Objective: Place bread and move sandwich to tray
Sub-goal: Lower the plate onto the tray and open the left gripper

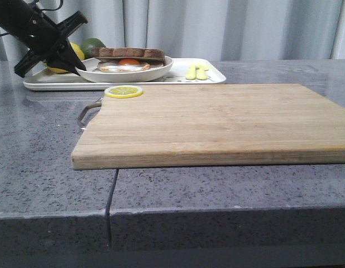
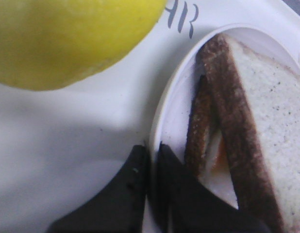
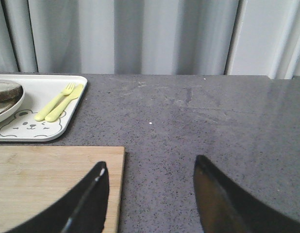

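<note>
The sandwich [image 1: 128, 56], two brown-crusted slices with a fried egg [image 1: 128, 62] between them, lies on the round white plate [image 1: 133, 74]. The plate is on the white tray [image 1: 178, 80] at the far left. My left gripper [image 1: 77, 70] is shut on the plate's left rim [image 2: 162, 111], one finger inside and one outside, in the left wrist view [image 2: 152, 150]. The sandwich's crust and white top slice [image 2: 247, 126] lie just beyond the fingers. My right gripper [image 3: 150, 167] is open and empty, high over the cutting board's right edge. It does not show in the front view.
A wooden cutting board [image 1: 206, 123] fills the middle of the grey counter, with a lemon slice [image 1: 123, 91] on its far left corner. A whole lemon [image 2: 67, 39] and a lime [image 1: 91, 44] sit on the tray behind my left gripper. Yellow cutlery [image 3: 58, 104] lies on the tray's right end.
</note>
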You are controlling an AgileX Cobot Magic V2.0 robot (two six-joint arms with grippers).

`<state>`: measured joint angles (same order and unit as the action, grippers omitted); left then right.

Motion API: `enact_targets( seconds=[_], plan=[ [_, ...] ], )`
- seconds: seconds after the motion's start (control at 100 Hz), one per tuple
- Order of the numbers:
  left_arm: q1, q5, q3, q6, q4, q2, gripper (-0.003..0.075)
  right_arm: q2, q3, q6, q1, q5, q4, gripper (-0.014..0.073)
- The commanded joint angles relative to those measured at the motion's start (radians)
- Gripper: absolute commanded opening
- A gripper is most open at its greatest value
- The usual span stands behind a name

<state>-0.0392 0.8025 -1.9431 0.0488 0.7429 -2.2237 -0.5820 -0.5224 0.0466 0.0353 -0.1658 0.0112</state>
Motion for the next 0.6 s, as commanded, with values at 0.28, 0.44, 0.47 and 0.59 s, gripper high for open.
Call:
enact_targets(
  seconds=[0.28, 0.44, 0.47, 0.59],
  plan=[
    [-0.010, -0.036, -0.039, -0.015, 0.057, 0.073, -0.0019, 0.001, -0.026, 0.000, -0.006, 0.089, 0.007, 0.0405],
    [-0.010, -0.032, -0.039, -0.015, 0.057, 0.073, -0.0018, 0.001, -0.026, 0.000, -0.006, 0.089, 0.007, 0.0405],
    [-0.010, -0.031, -0.039, -0.015, 0.057, 0.073, -0.0018, 0.001, -0.026, 0.000, -0.006, 0.089, 0.007, 0.0405],
    [-0.010, -0.025, -0.039, -0.015, 0.057, 0.073, -0.0004, 0.001, -0.026, 0.000, -0.006, 0.089, 0.007, 0.0405]
  ],
)
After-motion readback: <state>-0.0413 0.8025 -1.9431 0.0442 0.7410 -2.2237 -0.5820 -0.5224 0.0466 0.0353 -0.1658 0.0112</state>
